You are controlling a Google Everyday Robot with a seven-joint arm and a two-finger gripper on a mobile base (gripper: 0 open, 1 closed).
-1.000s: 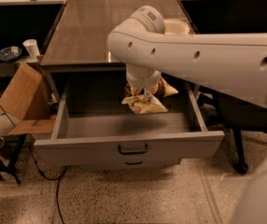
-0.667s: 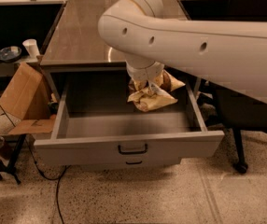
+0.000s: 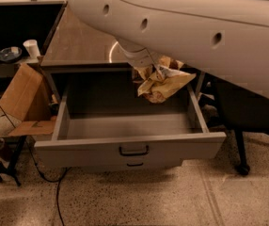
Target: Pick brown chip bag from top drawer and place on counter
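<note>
The thick white arm [image 3: 186,27] spans the upper view from the right, wrist bent downward. Beneath it the end effector [image 3: 153,71] hangs above the top drawer [image 3: 125,145], towards its rear right, clamped on the brown chip bag [image 3: 165,86].

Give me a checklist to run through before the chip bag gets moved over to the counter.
1. Grip: ok. The chip bag hangs from the end effector, off the drawer floor.
2. Bag above the drawer rim: cannot tell. It hangs over the right rear corner, and its bottom edge against the rim is unclear.
3. Landing spot on the counter: ok on the visible left part; the arm hides the rest.
4. Drawer open: ok, pulled fully out.
5. Cardboard box out of the path: ok, it stands left of the drawer, apart from the bag.
</note>
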